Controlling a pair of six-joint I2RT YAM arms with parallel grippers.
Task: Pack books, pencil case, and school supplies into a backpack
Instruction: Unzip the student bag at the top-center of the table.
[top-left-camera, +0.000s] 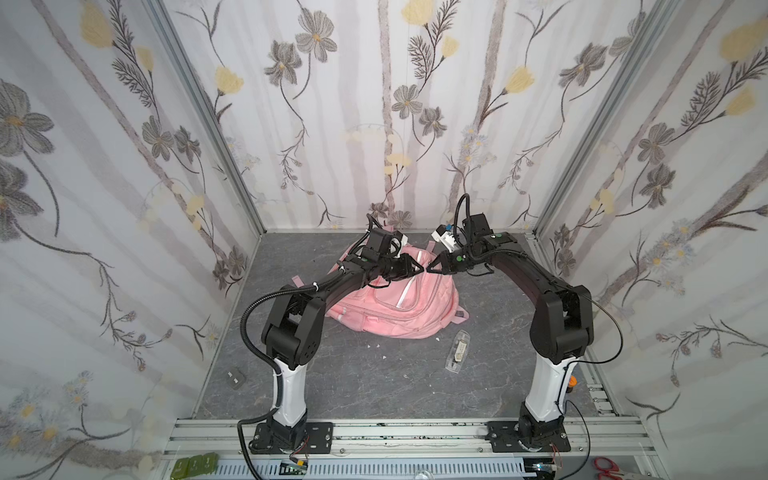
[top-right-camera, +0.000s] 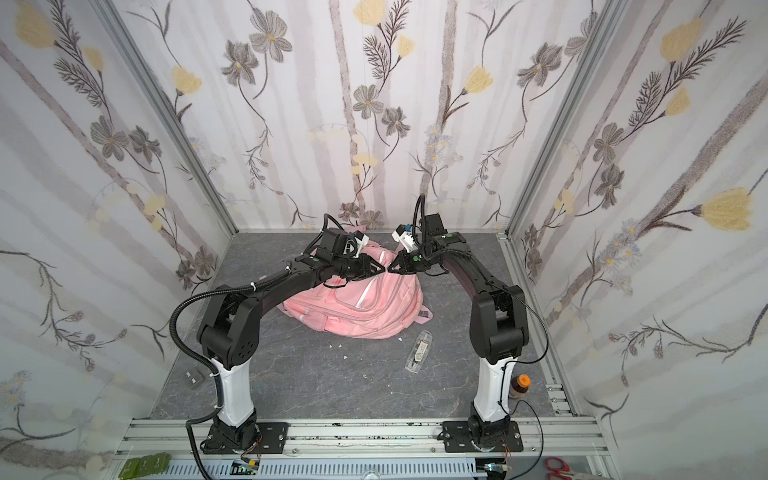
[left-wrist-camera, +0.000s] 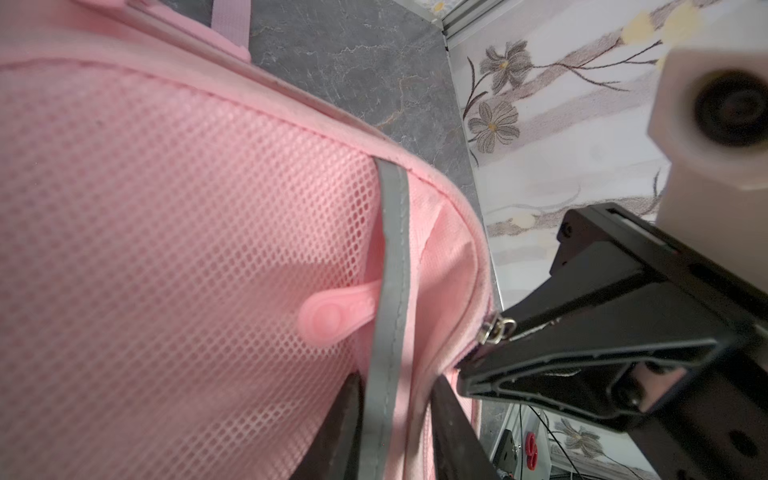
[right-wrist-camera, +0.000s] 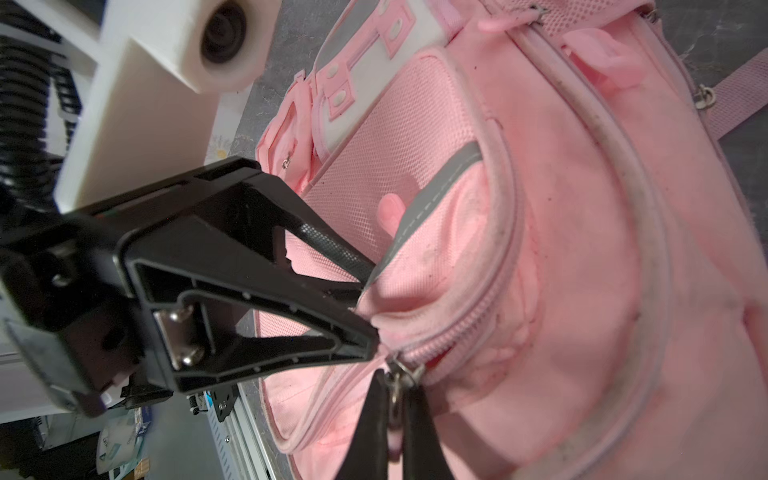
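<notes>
Backpack (top-left-camera: 399, 307): pink, flat on grey table (top-left-camera: 374, 386), top near back wall.
Left gripper (top-left-camera: 420, 269): closing around backpack's pocket edge at reflective strip (left-wrist-camera: 392, 270).
Right gripper (top-left-camera: 430, 270): clamped on zipper pull (right-wrist-camera: 397, 386), almost tip to tip with left.
Open room: table in front; clear case (top-left-camera: 457, 350) near backpack's front corner, apart.

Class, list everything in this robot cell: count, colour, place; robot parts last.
backpack: one, pink, back middle of the table.
clear case: one, transparent, on the table between backpack and right arm.
zipper pull: one, silver, on the backpack.
small block: one, grey, near the left arm.
bottle: one, orange-capped, beside the right arm's base.
scissors: one, red, beyond the front rail.
left gripper: one, black, closing around backpack fabric.
right gripper: one, black, shut on the zipper pull.
</notes>
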